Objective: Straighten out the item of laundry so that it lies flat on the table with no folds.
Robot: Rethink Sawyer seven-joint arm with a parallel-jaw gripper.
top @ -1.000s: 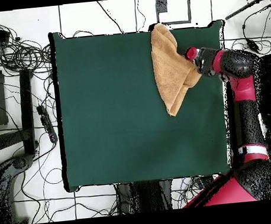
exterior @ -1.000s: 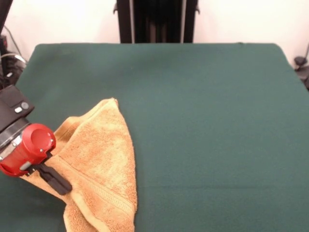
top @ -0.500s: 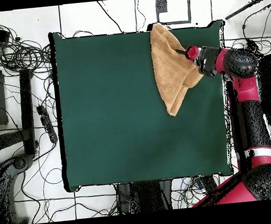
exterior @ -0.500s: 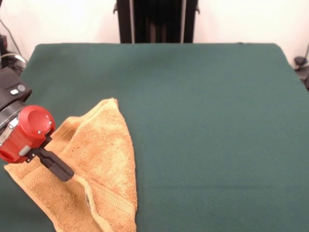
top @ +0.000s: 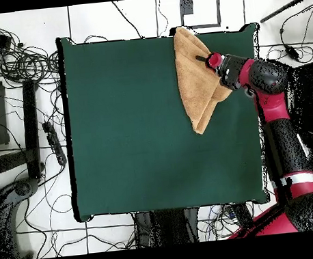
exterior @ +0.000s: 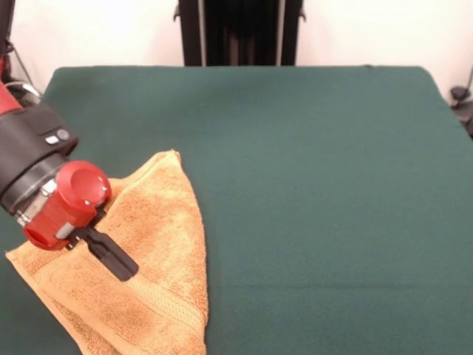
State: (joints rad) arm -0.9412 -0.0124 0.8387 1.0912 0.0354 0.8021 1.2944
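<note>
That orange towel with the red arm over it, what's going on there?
A red and black robot arm is working on a small orange-yellow towel lying near one corner of a green table. Its end effector is raised above the towel; whether it is gripping the cloth cannot be made out. The towel is not flat yet: it lies in a rough triangle with a layer folded over itself, and one end reaches the table's edge. The rest of the table holds nothing else.
</note>
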